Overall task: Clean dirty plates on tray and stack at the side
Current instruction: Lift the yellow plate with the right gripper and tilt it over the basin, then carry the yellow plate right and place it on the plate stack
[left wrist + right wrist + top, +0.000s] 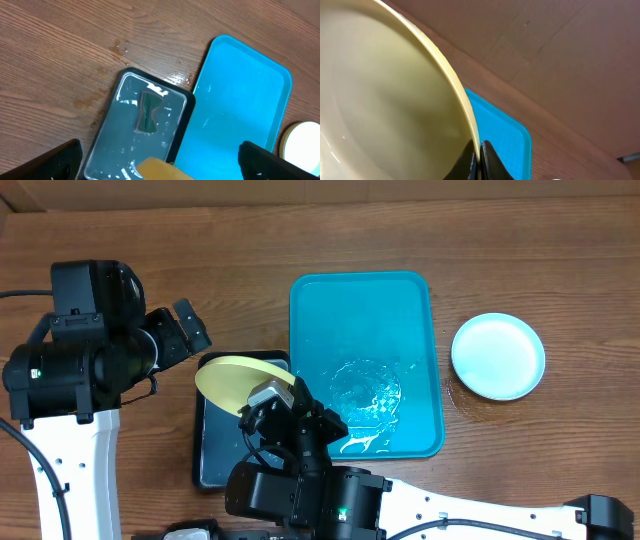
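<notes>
**Task at mid-course.** The turquoise tray (360, 310), wet and streaked with foam, carries no plate. A pale blue plate (498, 356) is set on the tabletop (250, 240) at 3 o'clock of this tray; whether another lies beneath it cannot be told. A yellow-green plate (232, 378) is pinched by its rim in the right gripper (480, 157) above the black tray (107, 145), at 9 o'clock, where a sponge (148, 113) lies in water. The left gripper (180, 328) is spread wide, holding nothing. Stacking of the held plate is judged outstanding; no third plate is seen.

A robotics lab bench: left arm (80, 370) and right arm (320, 500) at a wood-grain tabletop (250, 240) backed by plain cardboard (570, 50).
</notes>
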{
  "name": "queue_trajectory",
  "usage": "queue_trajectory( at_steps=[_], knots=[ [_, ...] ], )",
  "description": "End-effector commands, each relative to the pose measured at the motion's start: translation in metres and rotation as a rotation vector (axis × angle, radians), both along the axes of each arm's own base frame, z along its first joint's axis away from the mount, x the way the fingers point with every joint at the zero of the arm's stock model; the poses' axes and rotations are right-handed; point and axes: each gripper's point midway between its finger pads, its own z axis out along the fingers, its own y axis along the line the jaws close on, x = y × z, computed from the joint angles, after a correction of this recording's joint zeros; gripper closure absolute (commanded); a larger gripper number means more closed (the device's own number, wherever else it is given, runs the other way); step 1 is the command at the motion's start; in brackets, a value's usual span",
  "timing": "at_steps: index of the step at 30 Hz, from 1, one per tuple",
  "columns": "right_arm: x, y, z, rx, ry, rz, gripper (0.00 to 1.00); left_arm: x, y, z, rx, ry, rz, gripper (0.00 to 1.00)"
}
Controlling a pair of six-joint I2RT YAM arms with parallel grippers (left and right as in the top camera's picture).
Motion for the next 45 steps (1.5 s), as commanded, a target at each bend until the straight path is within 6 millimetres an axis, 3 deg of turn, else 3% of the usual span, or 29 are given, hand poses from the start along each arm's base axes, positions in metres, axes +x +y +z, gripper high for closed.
queue_trajectory(
  at_steps=[1, 13, 17, 20, 26, 30, 32, 34, 37, 40, 41, 45],
  knots=[
    [0.000, 0.000, 0.010, 0.018, -0.028, -0.012, 0.96, 0.002, -0.001, 0.003, 0.003, -0.009, -0.017, 0.00],
    [0.000, 0.000, 0.010, 0.019, -0.027, -0.012, 0.96, 0.002, -0.001, 0.003, 0.003, -0.009, -0.017, 0.00],
    [0.008, -0.004, 0.006, 0.114, 0.000, -0.060, 0.96, 0.002, -0.001, 0.003, 0.003, -0.009, -0.017, 0.00],
    [0.024, -0.013, -0.017, 0.265, 0.148, -0.130, 0.96, 0.002, -0.001, 0.003, 0.003, -0.009, -0.017, 0.00],
    [0.057, -0.029, -0.081, 0.560, 0.741, -0.201, 0.96, 0.002, -0.001, 0.003, 0.003, -0.009, -0.017, 0.00],
    [0.073, -0.041, -0.074, 0.689, 0.947, -0.079, 0.96, 0.002, -0.001, 0.003, 0.002, -0.009, -0.017, 0.00],
    [0.092, -0.067, -0.061, 0.778, 0.952, -0.104, 0.96, 0.002, -0.001, 0.003, 0.002, -0.009, -0.017, 0.00],
    [0.114, -0.105, -0.046, 0.886, 0.919, -0.159, 0.96, 0.002, -0.001, 0.003, 0.002, -0.009, -0.017, 0.00],
    [0.146, -0.182, -0.036, 1.021, 0.844, -0.316, 0.96, 0.002, -0.001, 0.003, 0.003, -0.009, -0.017, 0.00],
    [0.154, -0.263, -0.054, 1.084, 0.811, -0.562, 0.96, 0.002, -0.001, 0.003, 0.003, -0.009, -0.017, 0.00],
    [0.150, -0.297, -0.069, 1.095, 0.814, -0.688, 0.96, 0.002, -0.001, 0.003, 0.003, -0.009, -0.017, 0.00],
    [0.119, -0.388, -0.121, 1.067, 0.848, -1.049, 0.96, 0.002, -0.001, 0.003, 0.002, -0.009, -0.017, 0.00]
  ],
)
